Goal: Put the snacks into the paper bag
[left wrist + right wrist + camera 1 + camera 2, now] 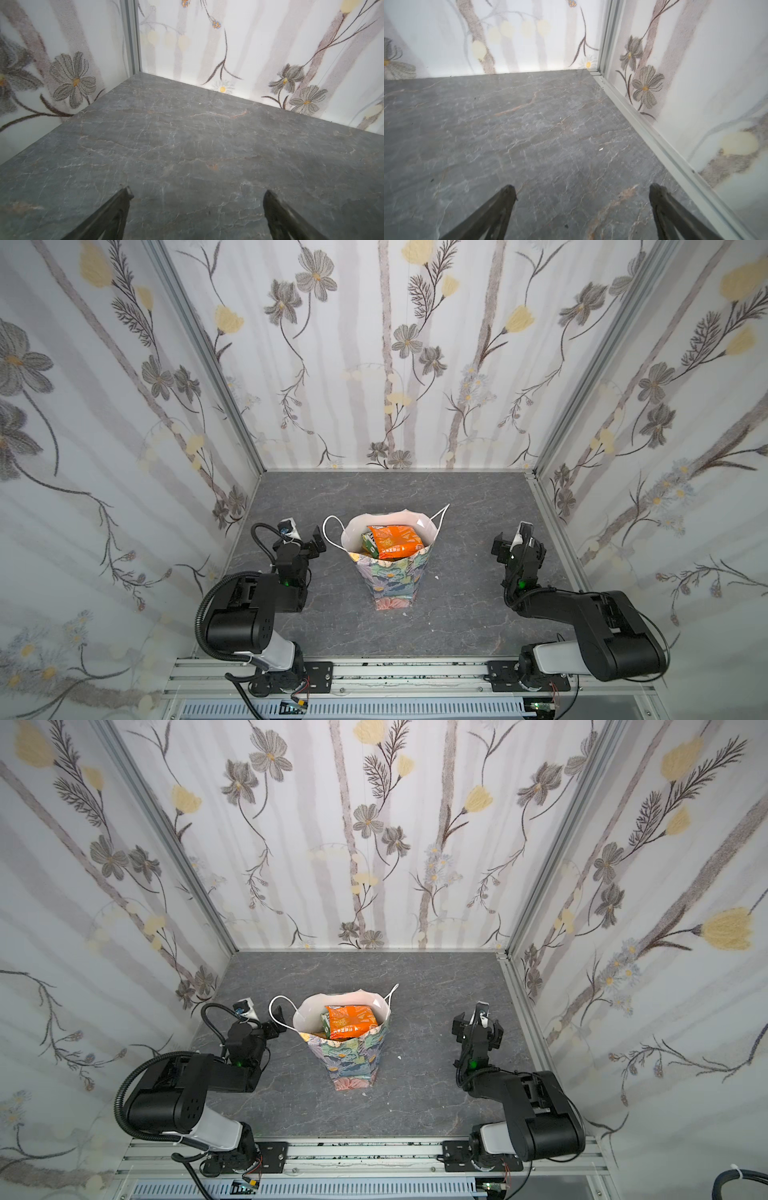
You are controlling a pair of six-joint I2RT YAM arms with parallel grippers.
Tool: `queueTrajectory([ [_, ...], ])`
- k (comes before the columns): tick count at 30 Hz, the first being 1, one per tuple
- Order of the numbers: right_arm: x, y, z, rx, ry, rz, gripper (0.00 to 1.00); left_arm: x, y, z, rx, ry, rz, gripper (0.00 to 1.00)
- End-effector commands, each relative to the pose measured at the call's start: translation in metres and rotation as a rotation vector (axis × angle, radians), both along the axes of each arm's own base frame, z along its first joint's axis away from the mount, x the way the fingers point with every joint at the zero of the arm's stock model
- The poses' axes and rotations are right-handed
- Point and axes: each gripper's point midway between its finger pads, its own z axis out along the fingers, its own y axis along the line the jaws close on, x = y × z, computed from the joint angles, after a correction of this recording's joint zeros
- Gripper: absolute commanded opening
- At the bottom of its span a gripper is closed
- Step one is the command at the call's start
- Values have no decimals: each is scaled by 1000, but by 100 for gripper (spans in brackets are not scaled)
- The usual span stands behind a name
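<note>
Left gripper and right gripper gape empty, flanking the paper bag of snacks.

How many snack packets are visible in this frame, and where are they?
2. An orange packet lies on top inside the paper bag; a green packet sits beside it, also inside. Others may be hidden beneath.

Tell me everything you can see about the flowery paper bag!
The paper bag stands upright and open, its base resting in the middle of the grey table. Outside is a pastel flower print; inside is white. One white cord handle flops out sideways, another pokes up at the far rim. An orange packet and a green packet show at its mouth.
</note>
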Motion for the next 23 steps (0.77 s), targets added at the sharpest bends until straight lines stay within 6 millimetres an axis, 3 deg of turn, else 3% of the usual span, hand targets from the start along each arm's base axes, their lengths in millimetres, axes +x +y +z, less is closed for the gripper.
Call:
queueTrajectory([
  [1, 9, 3, 47, 37, -204, 44, 99, -2, -2, 39, 38, -180, -11, 100],
  [7, 12, 17, 42, 18, -204, 135, 100, 7, 5, 34, 45, -131, 52, 100],
  [23, 15, 16, 42, 23, -208, 137, 100, 8, 5, 33, 44, -129, 52, 100],
])
